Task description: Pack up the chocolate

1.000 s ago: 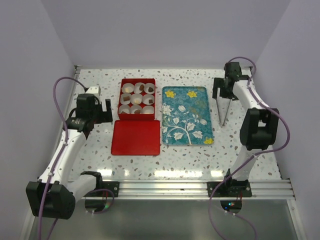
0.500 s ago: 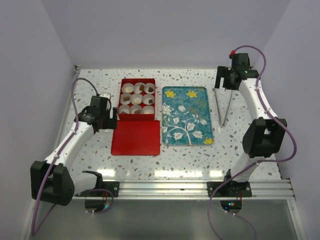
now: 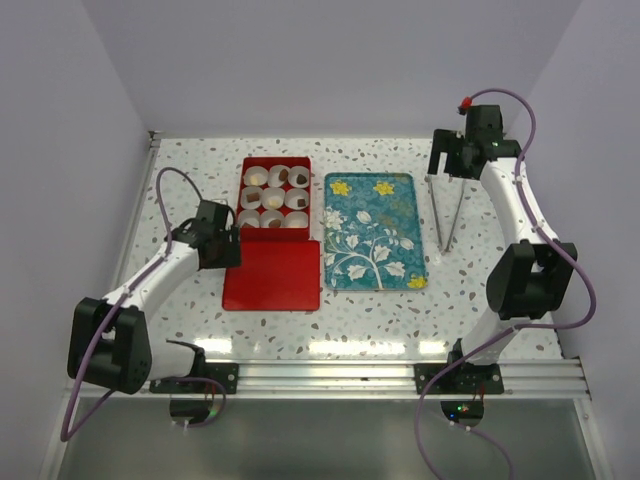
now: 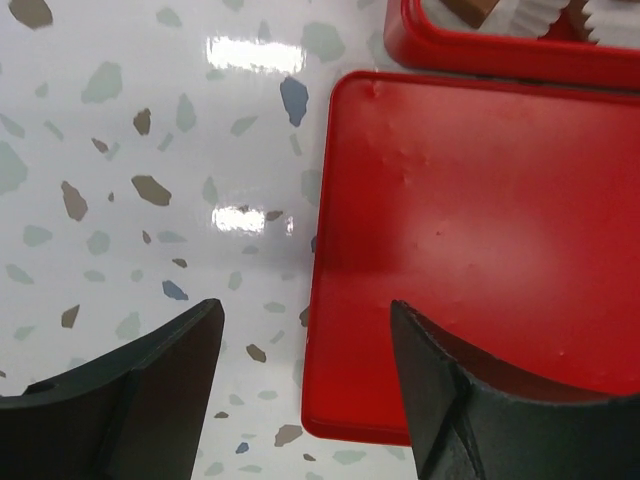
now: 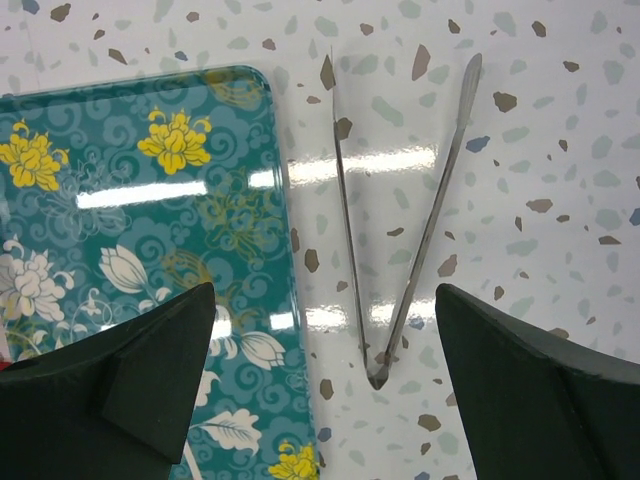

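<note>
Open and empty, the left gripper (image 4: 303,325) is straddling the flat red lid (image 4: 480,220) at its left edge; the right gripper (image 5: 325,295) is gaping empty above thin metal tongs (image 5: 420,235).

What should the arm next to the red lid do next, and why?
Probably lower the left gripper and close it on the left edge of the red lid. Its open jaws straddle that edge, the lid lies flat on the table in front of the red box, and the chocolate already sits in paper cups there, so covering the box seems to be what's left.
</note>
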Robot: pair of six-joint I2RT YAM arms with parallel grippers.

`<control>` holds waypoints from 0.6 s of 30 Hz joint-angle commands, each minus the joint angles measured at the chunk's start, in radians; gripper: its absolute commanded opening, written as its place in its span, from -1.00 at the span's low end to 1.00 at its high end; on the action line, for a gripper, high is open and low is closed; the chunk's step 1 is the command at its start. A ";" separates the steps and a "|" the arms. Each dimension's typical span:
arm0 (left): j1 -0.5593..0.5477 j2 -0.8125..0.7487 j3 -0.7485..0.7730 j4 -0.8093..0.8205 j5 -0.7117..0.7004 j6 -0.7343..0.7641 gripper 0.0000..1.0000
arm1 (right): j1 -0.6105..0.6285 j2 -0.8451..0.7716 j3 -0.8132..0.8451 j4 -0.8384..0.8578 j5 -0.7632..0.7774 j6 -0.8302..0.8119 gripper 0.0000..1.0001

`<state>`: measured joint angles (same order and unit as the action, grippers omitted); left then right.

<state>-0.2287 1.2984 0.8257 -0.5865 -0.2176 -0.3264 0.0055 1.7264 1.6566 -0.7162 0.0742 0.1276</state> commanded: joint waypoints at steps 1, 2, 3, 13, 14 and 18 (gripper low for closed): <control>-0.009 -0.014 -0.045 0.051 -0.029 -0.095 0.43 | -0.004 -0.056 0.008 0.032 -0.042 0.018 0.89; -0.011 -0.016 -0.056 0.059 -0.032 -0.103 0.41 | -0.004 -0.059 0.005 0.035 -0.044 0.018 0.89; -0.011 -0.016 -0.075 0.071 -0.035 -0.117 0.35 | -0.002 -0.062 0.002 0.038 -0.045 0.018 0.89; -0.011 -0.005 -0.178 0.160 -0.062 -0.148 -0.11 | -0.004 -0.087 -0.018 0.052 -0.054 0.010 0.89; -0.011 0.010 -0.181 0.166 -0.059 -0.148 -0.13 | -0.002 -0.088 -0.020 0.054 -0.054 0.010 0.89; -0.011 0.047 -0.198 0.204 -0.039 -0.135 -0.14 | -0.002 -0.094 -0.020 0.052 -0.053 0.004 0.89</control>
<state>-0.2325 1.3224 0.6407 -0.4671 -0.2504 -0.4534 0.0055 1.6840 1.6432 -0.6933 0.0334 0.1326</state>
